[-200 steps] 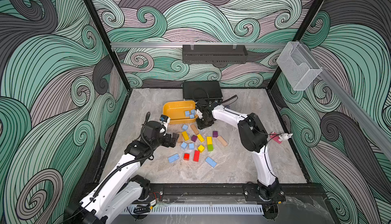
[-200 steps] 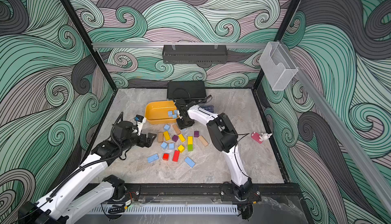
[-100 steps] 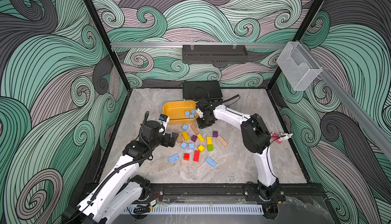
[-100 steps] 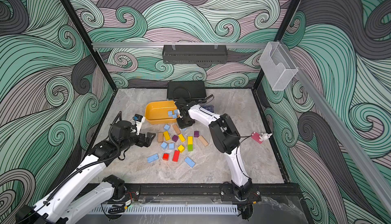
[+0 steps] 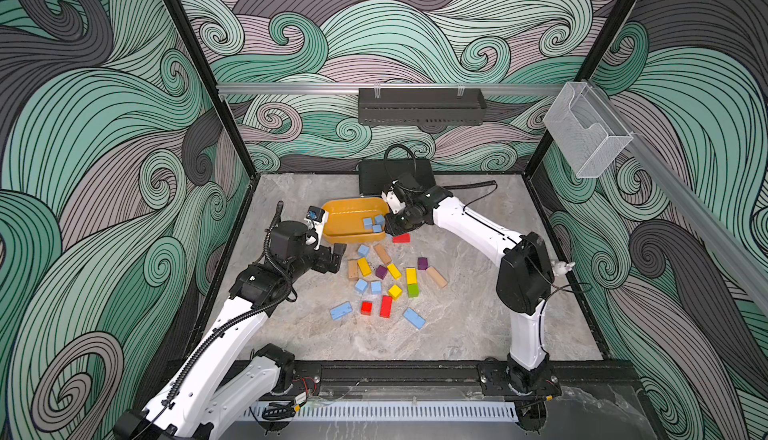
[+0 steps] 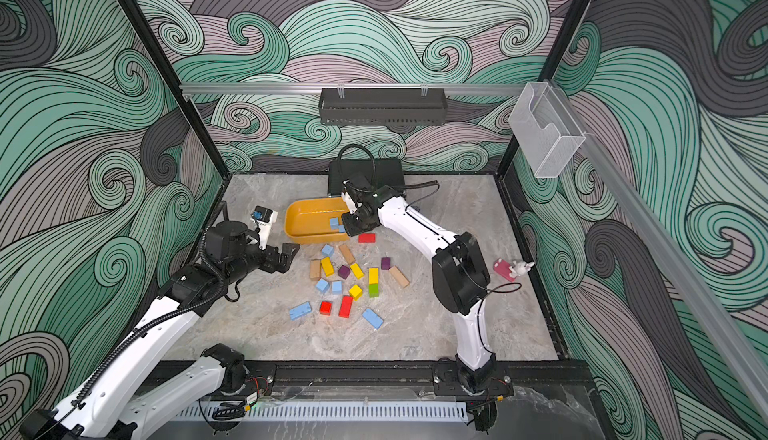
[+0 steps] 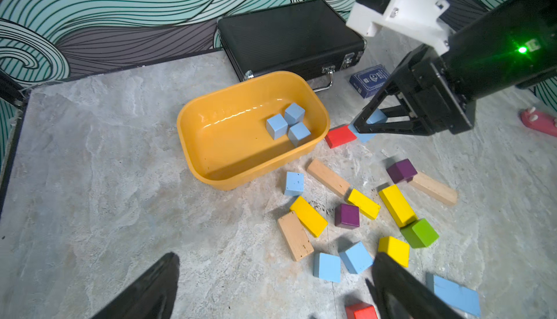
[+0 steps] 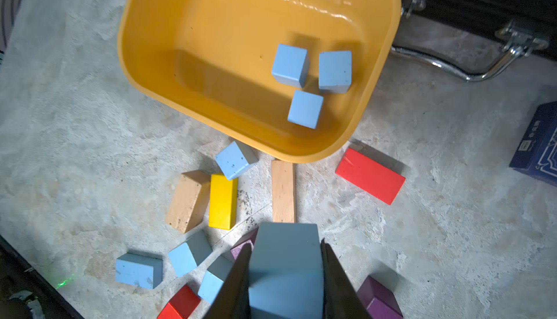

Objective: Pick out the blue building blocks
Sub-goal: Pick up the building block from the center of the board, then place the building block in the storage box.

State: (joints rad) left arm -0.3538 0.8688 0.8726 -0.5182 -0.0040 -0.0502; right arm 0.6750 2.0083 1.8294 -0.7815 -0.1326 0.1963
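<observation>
Three blue building blocks sit in the yellow tub; a fourth is in the right gripper.
Tub cubes are clustered, touching, at the end nearest the right arm. Right gripper is clamped on the held blue block just outside that end, beside the red brick; it's clear of the table. Left gripper has jaws wide apart, holding nothing, hovering by the tub's near corner on its own side. Five loose blue blocks lie on the table in the mixed pile: three cubes, and two longer bricks nearest the arm bases.
</observation>
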